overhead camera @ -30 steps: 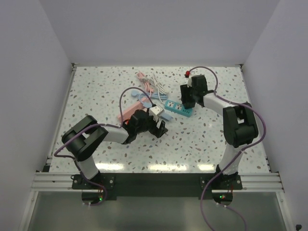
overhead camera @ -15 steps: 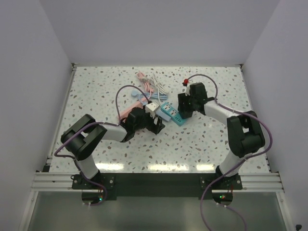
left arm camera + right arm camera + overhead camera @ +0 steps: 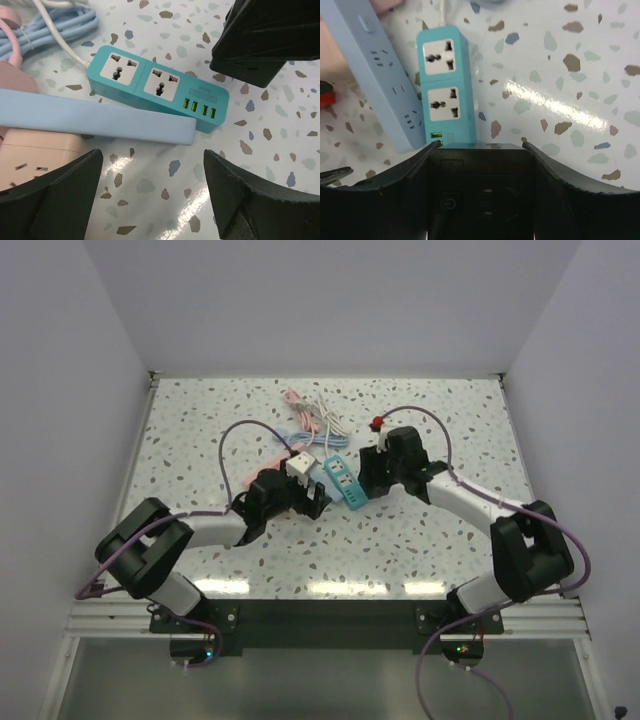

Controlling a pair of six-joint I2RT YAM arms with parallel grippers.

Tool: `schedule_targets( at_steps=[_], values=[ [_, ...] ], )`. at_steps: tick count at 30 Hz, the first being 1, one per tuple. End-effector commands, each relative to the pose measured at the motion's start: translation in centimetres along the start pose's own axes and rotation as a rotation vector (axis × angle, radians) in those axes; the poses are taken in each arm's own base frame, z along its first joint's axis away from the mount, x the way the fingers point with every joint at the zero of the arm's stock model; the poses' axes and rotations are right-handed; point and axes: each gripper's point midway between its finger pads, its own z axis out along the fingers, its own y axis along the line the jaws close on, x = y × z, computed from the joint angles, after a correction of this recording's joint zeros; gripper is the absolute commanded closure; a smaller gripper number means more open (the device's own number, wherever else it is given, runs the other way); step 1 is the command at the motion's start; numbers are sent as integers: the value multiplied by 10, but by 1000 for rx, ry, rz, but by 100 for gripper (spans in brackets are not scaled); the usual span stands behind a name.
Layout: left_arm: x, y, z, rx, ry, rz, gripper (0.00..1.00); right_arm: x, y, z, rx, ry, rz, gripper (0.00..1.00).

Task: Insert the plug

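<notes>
A black plug block [image 3: 482,190] sits between the fingers of my right gripper [image 3: 481,150], which is shut on it. Its front edge hangs just over the USB end of the teal power strip [image 3: 445,85], whose two sockets face up. In the top view the teal power strip [image 3: 340,480] lies between my right gripper [image 3: 370,478] and my left gripper [image 3: 312,502]. My left gripper [image 3: 150,160] hovers open over bare table, close in front of the teal power strip [image 3: 157,87]. The black plug block [image 3: 260,40] shows at the top right of the left wrist view.
A light blue power strip [image 3: 95,117] lies alongside the teal one, and a pink strip [image 3: 35,155] lies to its left. Coiled white and pink cables [image 3: 315,418] rest farther back. White walls enclose the speckled table [image 3: 430,530] on three sides.
Both grippers have shifted to the left. The teal strip has slid left and turned more end-on. The right gripper still grips the black plug block.
</notes>
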Motion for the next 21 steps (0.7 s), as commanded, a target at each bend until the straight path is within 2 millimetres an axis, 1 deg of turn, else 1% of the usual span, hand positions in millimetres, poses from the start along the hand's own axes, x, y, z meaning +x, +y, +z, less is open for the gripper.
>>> schedule_targets(
  at_steps=[1, 2, 3, 4, 5, 6, 7, 8, 9, 10, 11, 14, 21],
  values=[
    [-24, 2, -18, -16, -66, 23, 13, -68, 19, -26, -68, -272, -12, 100],
    [-25, 1, -21, -12, -67, 27, 13, -68, 26, -27, -97, -282, -24, 100],
    [-31, -2, -26, -1, -81, 30, 12, -76, 32, -28, -121, -312, -40, 100],
    [-29, -3, -28, 7, -78, 30, 12, -76, 41, -28, -167, -316, -55, 100],
    [-31, -5, -31, 17, -85, 31, 12, -77, 45, -25, -188, -318, -67, 100],
    [-36, -9, -34, 39, -100, 33, 12, -81, 49, -24, -204, -334, -86, 100],
    [-37, -11, -36, 49, -104, 31, 12, -85, 52, -23, -217, -338, -98, 100],
    [-37, -13, -38, 57, -107, 32, 12, -80, 54, -16, -228, -321, -117, 100],
    [-42, -15, -41, 68, -121, 33, 12, -81, 57, -13, -235, -321, -122, 100],
    [-41, -15, -43, 70, -121, 34, 12, -83, 58, -10, -243, -324, -132, 100],
    [-42, -15, -44, 72, -126, 36, 12, -79, 61, -5, -256, -312, -145, 100],
    [-48, -16, -50, 72, -143, 39, 12, -79, 67, 1, -280, -318, -174, 100],
    [-47, -14, -51, 69, -142, 38, 11, -74, 70, 19, -278, -300, -218, 100]
  ],
)
